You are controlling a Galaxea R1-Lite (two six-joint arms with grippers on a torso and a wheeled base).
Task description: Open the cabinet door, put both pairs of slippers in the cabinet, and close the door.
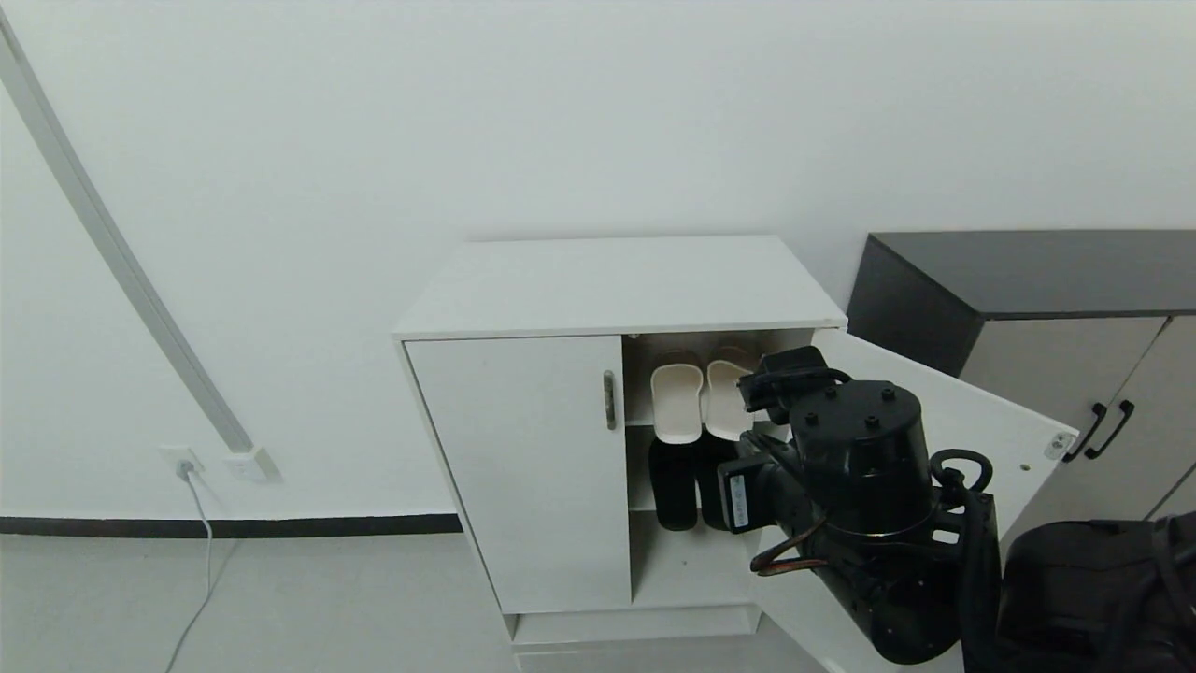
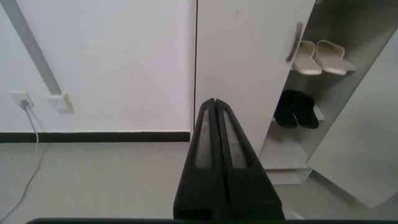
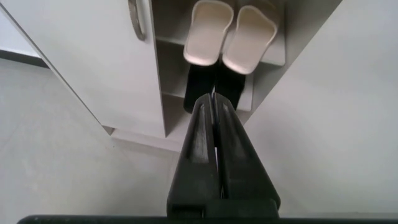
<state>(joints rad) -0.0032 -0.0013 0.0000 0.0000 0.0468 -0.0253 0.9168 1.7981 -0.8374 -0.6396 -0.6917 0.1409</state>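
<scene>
A white cabinet stands on grey floor, door open, white slippers shelved above black slippers; dark cabinet at three o'clock; left gripper and right gripper closed, empty.

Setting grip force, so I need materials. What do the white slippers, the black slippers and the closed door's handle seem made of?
White slippers: probably moulded foam or rubber, matte; smooth one-piece soles. Black slippers: matte, perhaps similar; too dark to tell. Handle: apparently metal, dull grey sheen.

Black slippers half behind the right arm, open door partly too
</scene>
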